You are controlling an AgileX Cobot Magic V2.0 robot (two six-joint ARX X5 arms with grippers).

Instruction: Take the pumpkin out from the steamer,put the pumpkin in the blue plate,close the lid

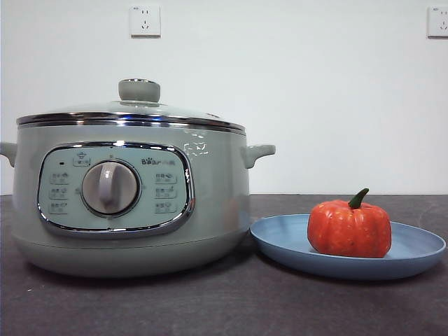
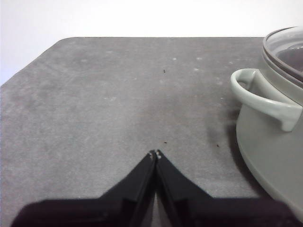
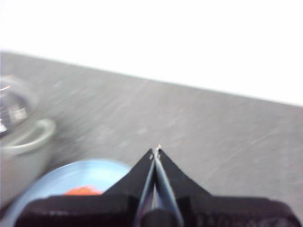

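Note:
The sage-green steamer (image 1: 133, 196) stands at the left of the front view with the glass lid (image 1: 133, 112) seated on its chrome rim. To its right the orange pumpkin (image 1: 349, 228) sits upright on the blue plate (image 1: 413, 255). Neither arm shows in the front view. My left gripper (image 2: 155, 153) is shut and empty above bare table, beside the steamer's side handle (image 2: 265, 97). My right gripper (image 3: 155, 152) is shut and empty, raised over the table near the blue plate (image 3: 71, 177), where a sliver of the pumpkin (image 3: 83, 191) shows. The right wrist view is blurred.
The dark grey tabletop (image 1: 224, 308) runs in front of the pot and plate. A white wall with two power sockets (image 1: 145, 21) stands behind. The table's rounded far corner (image 2: 66, 42) shows in the left wrist view.

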